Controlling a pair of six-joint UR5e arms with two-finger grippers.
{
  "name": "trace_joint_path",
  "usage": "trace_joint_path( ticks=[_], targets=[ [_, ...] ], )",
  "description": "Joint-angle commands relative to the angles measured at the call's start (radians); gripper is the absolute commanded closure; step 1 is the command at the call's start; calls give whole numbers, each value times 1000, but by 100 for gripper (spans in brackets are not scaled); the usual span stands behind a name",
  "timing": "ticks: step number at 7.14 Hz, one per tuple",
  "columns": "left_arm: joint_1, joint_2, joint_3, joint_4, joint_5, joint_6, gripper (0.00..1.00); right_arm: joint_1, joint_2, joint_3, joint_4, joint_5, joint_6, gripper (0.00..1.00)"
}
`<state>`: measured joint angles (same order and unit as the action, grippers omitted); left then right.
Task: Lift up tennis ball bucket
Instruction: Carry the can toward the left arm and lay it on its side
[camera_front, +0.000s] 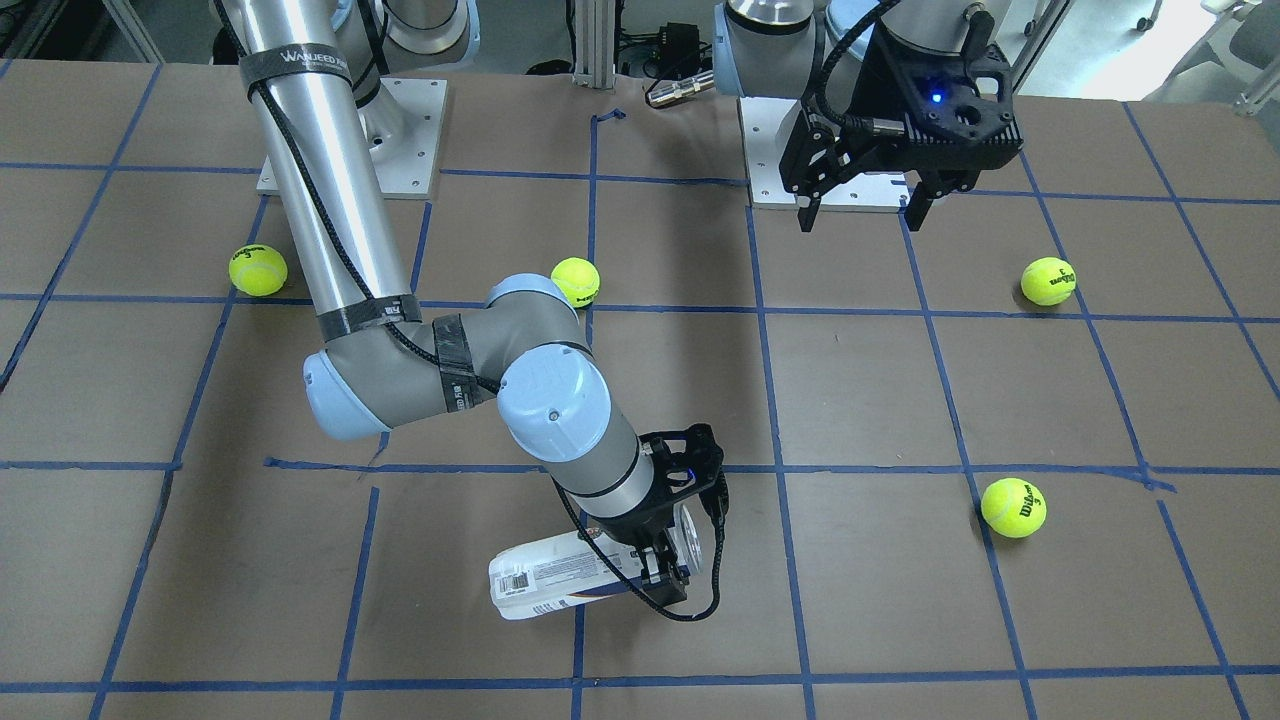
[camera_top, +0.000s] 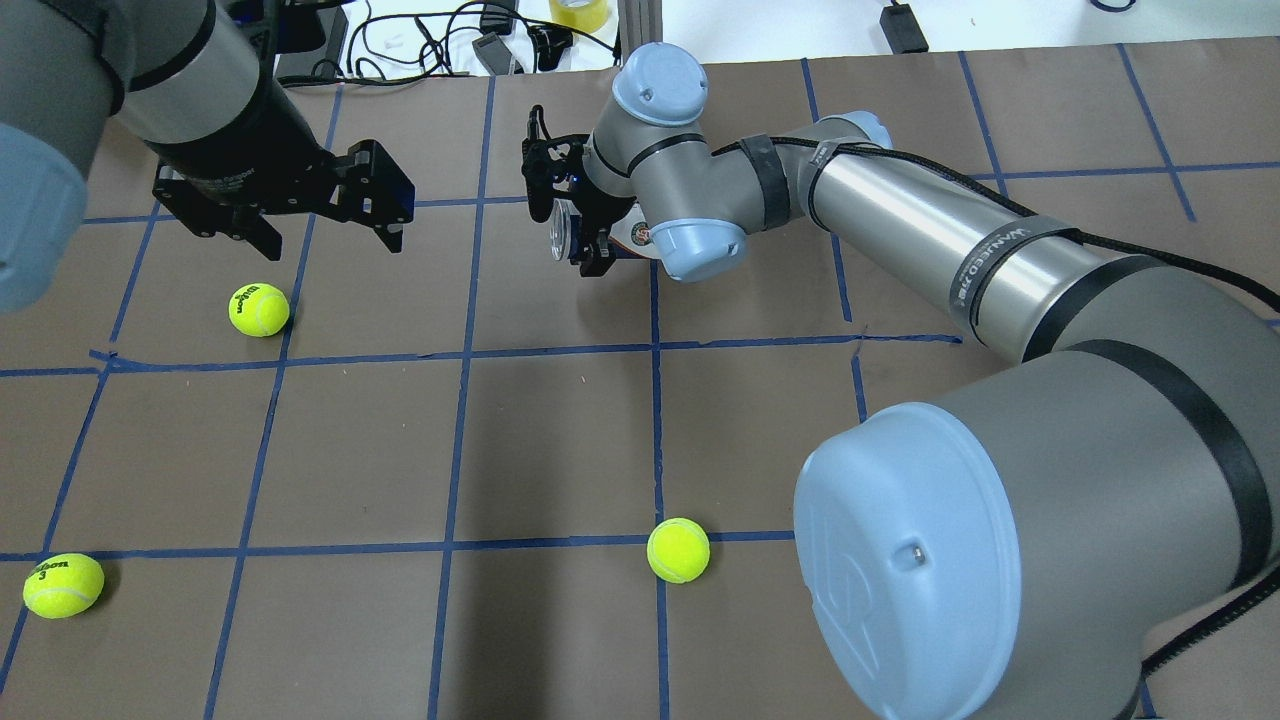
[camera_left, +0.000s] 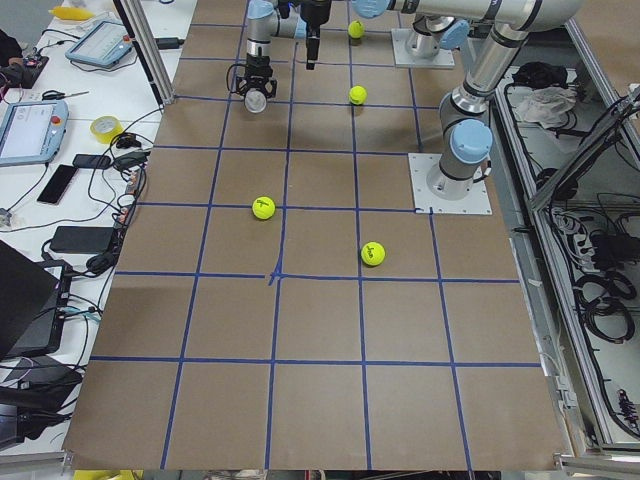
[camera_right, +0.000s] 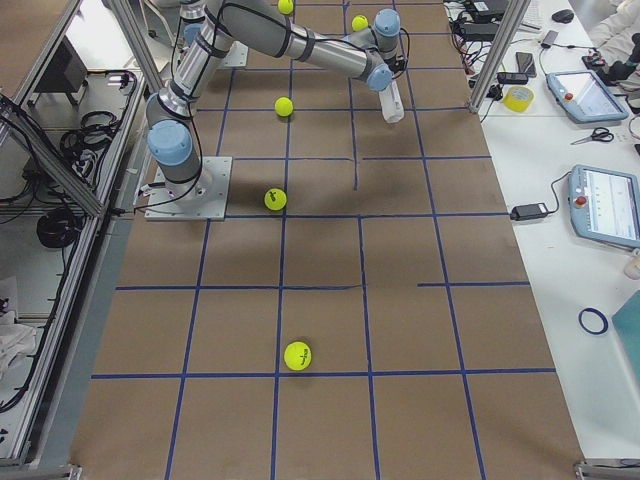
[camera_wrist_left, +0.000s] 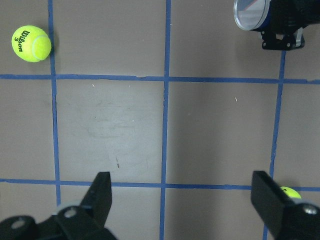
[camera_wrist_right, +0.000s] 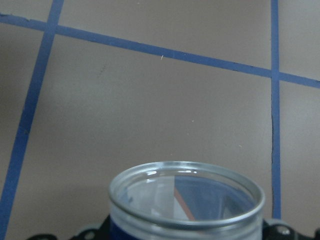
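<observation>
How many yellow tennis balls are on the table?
5 tennis balls: one on the robot's right, one near the middle, two on its left, one farther out right. Others may be hidden.

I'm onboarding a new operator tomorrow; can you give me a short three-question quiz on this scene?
1. Multiple choice: which gripper holds the tennis ball bucket? A) left B) right C) neither
2. True or false: the left gripper has its fingers shut on a tennis ball.
3. Fill in: the front-facing view shows ___ tennis balls on the table.
Key: 1 B, the right gripper is shut on it near its open end. 2 False, it is open, holding nothing. 3 Four.
</observation>
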<state>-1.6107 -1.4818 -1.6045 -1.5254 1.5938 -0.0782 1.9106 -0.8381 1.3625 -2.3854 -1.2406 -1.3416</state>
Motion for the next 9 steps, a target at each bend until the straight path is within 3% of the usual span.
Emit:
trace_joint_path(
  ticks=[1, 5, 9],
  targets=[
    [0, 0, 0, 1, 0, 0, 0, 7, -1, 10, 5, 53, 28, 0],
    [2, 8, -12, 1, 0, 0, 0, -2, -70, 18, 31, -34, 142, 0],
    [3, 5, -31, 14, -8, 0, 0, -125, -192, 6, 292, -34, 174, 0]
  ],
)
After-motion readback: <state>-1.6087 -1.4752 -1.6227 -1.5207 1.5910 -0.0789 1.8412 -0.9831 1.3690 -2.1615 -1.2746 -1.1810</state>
